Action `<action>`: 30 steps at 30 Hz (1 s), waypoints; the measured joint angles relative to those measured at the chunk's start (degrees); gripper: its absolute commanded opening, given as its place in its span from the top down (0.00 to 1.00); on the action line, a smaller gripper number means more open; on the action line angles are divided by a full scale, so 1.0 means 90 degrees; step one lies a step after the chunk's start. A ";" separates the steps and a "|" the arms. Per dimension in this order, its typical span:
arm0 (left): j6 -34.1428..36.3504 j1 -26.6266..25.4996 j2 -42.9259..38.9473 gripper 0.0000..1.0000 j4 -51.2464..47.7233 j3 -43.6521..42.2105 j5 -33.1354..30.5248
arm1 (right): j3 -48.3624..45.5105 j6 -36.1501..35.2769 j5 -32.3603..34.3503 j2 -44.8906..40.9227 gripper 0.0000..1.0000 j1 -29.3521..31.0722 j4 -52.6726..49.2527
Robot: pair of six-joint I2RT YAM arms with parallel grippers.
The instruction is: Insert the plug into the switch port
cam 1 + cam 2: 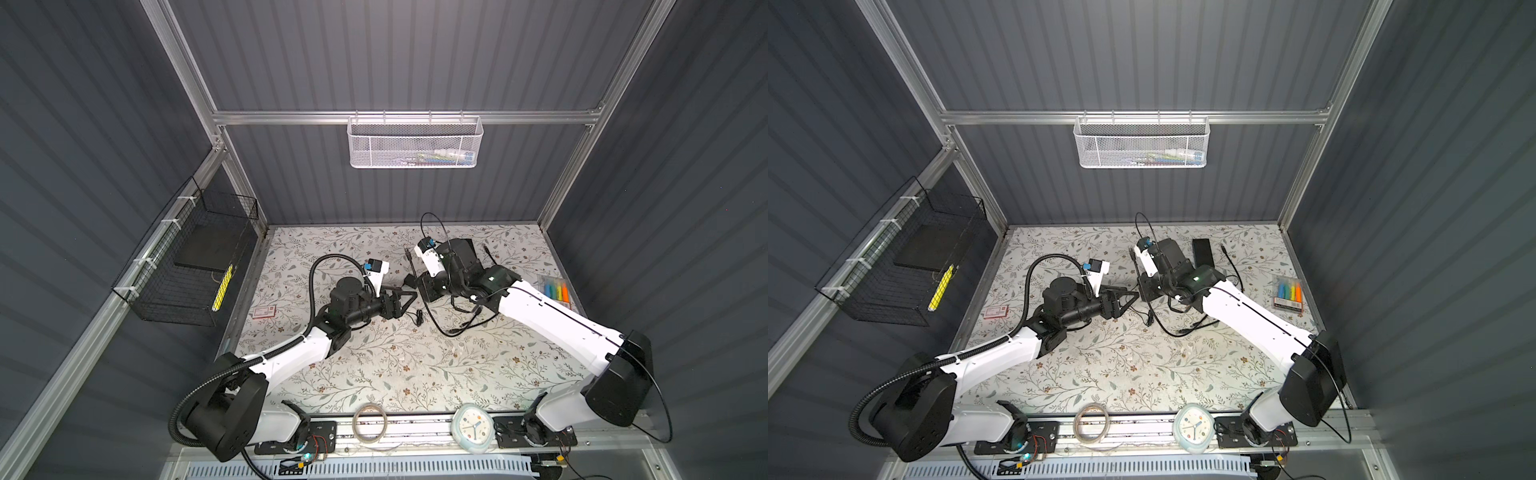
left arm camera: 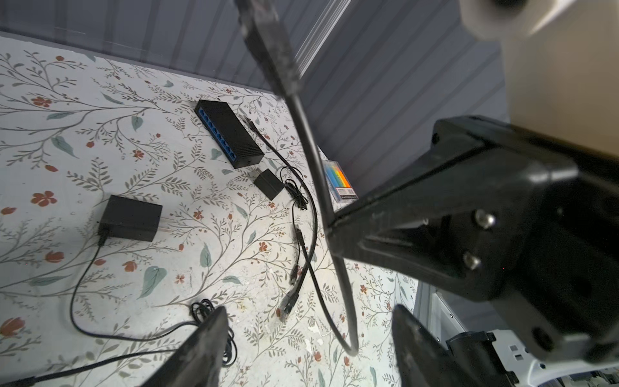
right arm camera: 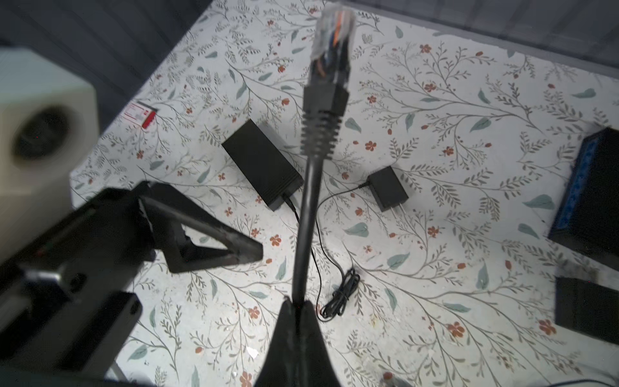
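My right gripper [image 3: 296, 303] is shut on a black network cable [image 3: 308, 217]. The clear-tipped plug [image 3: 330, 40] stands free well beyond the fingertips. In a top view the plug [image 1: 408, 253] points up above the table's middle. The switch [image 2: 231, 134], a black box with a row of blue ports, lies on the floral table. It also shows in a top view behind the right arm [image 1: 1202, 251]. My left gripper [image 2: 310, 315] is open next to the right gripper [image 1: 411, 283]. The cable's slack loop [image 2: 350, 345] hangs between the left fingers without touching them.
A large black power adapter [image 3: 261, 164] and a small one [image 3: 387, 192] lie on the table with thin cords. The cable's other plug [image 2: 288, 305] rests on the table. A marker box [image 1: 555, 289] and a red card [image 1: 264, 311] sit near the sides.
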 measured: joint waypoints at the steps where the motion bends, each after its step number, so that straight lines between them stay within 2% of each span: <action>1: -0.0019 -0.0034 0.0056 0.23 0.0080 -0.0022 0.0002 | -0.0010 0.0092 -0.0051 0.0000 0.98 -0.0032 0.0129; 9: -0.0151 -0.0168 0.0648 0.28 0.0736 -0.0022 0.0107 | -0.0061 0.0590 -0.0372 -0.0022 0.98 -0.0107 0.0707; 12: -0.0233 -0.0192 0.0918 0.37 0.1010 -0.0010 0.0185 | -0.0107 0.0699 -0.0432 -0.0061 0.98 -0.0107 0.0806; 16: -0.0352 -0.0194 0.1127 0.53 0.1277 0.0007 0.0321 | -0.0238 0.0814 -0.0459 -0.0138 0.98 -0.0153 0.0884; 20: -0.0391 -0.0194 0.1144 0.65 0.1362 0.0073 0.0398 | -0.0262 0.0838 -0.0449 -0.0148 0.98 -0.0202 0.0896; 22: -0.0364 -0.0206 0.1144 0.68 0.1355 0.0104 0.0413 | -0.0262 0.0835 -0.0420 -0.0148 0.97 -0.0206 0.0896; 24: -0.0357 -0.0206 0.1141 0.72 0.1304 0.0148 0.0425 | -0.0262 0.0833 -0.0376 -0.0148 0.95 -0.0206 0.0891; 28: -0.0262 -0.0206 0.1069 0.79 0.1086 0.0180 0.0398 | -0.0262 0.0809 -0.0279 -0.0148 0.78 -0.0206 0.0850; 30: -0.0172 -0.0214 0.1015 0.84 0.0865 0.0211 0.0313 | -0.0262 0.0697 -0.0206 -0.0148 0.74 -0.0206 0.0818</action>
